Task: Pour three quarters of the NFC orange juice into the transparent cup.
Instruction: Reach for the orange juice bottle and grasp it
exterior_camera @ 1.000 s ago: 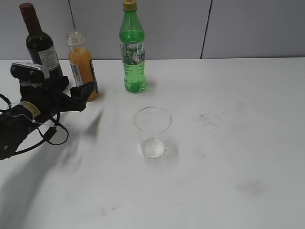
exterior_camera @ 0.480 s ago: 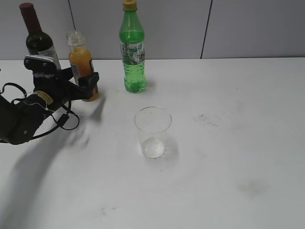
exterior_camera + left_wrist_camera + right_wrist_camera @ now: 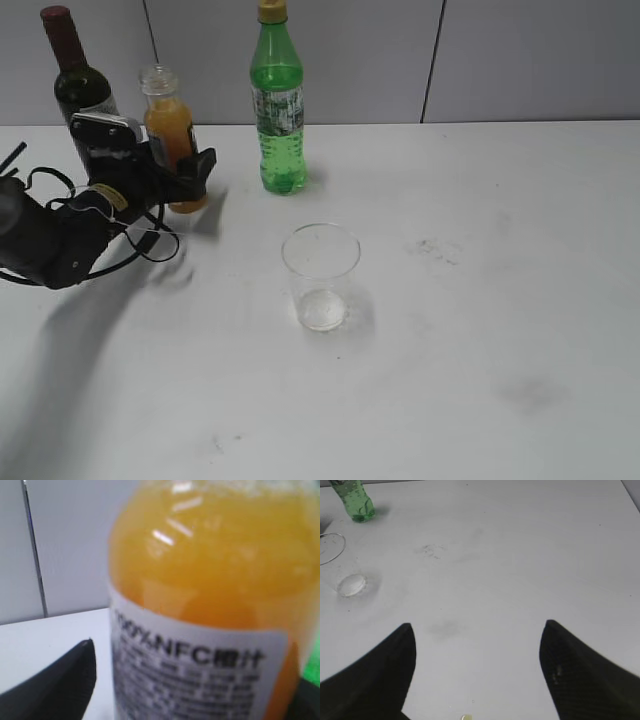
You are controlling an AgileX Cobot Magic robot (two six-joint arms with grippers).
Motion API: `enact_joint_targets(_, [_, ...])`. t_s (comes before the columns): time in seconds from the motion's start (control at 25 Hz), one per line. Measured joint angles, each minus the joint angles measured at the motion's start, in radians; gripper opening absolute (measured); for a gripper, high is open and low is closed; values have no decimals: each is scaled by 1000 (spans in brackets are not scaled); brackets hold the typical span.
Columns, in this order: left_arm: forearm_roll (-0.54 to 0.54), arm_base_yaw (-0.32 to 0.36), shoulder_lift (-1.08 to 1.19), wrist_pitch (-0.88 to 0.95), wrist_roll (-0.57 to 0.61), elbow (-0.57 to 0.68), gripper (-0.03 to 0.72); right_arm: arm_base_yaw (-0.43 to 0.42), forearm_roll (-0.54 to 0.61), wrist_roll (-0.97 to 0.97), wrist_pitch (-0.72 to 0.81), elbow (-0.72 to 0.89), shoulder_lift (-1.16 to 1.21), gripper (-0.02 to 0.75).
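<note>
**Left gripper around the juice bottle at the back of the bench**

Spread across every view: a white bench point(image 3: 480, 300), smudged grey in places, backed by a grey panelled wall point(image 3: 520, 60).

Reached in from the left edge of the exterior view: a black left arm trailing looped cables, its left gripper point(image 3: 178, 170) set around the lower body of the NFC orange juice point(image 3: 172, 135), one finger on each side. Shown in the left wrist view: that bottle filling the frame between the fingers, a gap on the left side between fingertip and label; contact on the right side impossible to tell.

Stood upright at the back left: a dark wine bottle point(image 3: 78, 85) with a red top, just behind the arm. Placed to the right of the juice: a tall green bottle point(image 3: 277, 110) with a yellow cap.

Set near the middle, well apart from the juice: the transparent cup point(image 3: 320, 277), upright and holding no juice.

Hung above bare bench in the right wrist view: the right gripper point(image 3: 477, 650), fingers spread wide, nothing between them.
</note>
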Motion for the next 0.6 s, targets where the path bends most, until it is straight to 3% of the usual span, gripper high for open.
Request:
enact_joint_targets(0.2, [6, 0, 10, 3, 0, -6, 618, 0, 0, 0, 0, 0, 0, 591])
enact_joint_targets(0.4, [13, 0, 10, -15, 1, -6, 467, 0, 0, 0, 0, 0, 0, 591])
enact_joint_targets(0.6, [14, 0, 11, -17, 2, -6, 470, 0, 0, 0, 0, 0, 0, 591])
